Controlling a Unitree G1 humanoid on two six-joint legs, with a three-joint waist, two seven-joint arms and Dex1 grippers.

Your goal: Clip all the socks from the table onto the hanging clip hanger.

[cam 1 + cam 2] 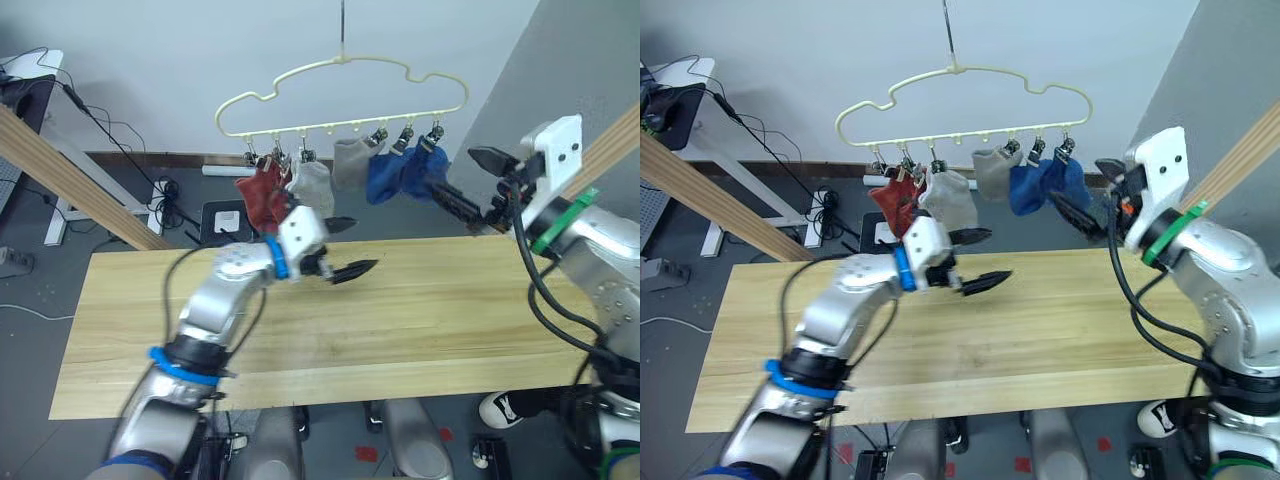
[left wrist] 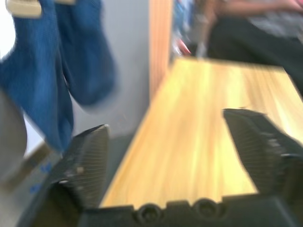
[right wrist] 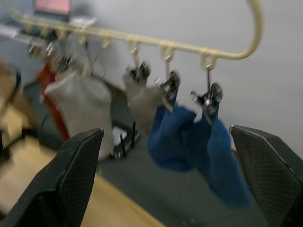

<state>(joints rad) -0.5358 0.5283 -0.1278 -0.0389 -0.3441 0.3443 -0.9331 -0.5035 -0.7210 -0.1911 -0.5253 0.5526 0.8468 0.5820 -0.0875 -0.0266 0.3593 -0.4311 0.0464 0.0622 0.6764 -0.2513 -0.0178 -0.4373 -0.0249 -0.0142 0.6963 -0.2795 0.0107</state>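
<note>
Since the socks are soft, light knit that sags, their cuffs are where clips bite: red pair (image 1: pixel 262 195), grey pair (image 1: pixel 318 183), blue pair (image 1: pixel 400 172) hang from the clip hanger (image 1: pixel 340 95); left gripper (image 1: pixel 345 250) and right gripper (image 3: pixel 165 179) are spread wide, holding nothing, above the table (image 1: pixel 400 330).

Between the right gripper's (image 3: pixel 173 182) wide-apart jaws, the hanger (image 3: pixel 142 40) carries clipped socks: two blue (image 3: pixel 199 151), two grey (image 3: pixel 83 106), red (image 3: pixel 49 90) behind
</note>
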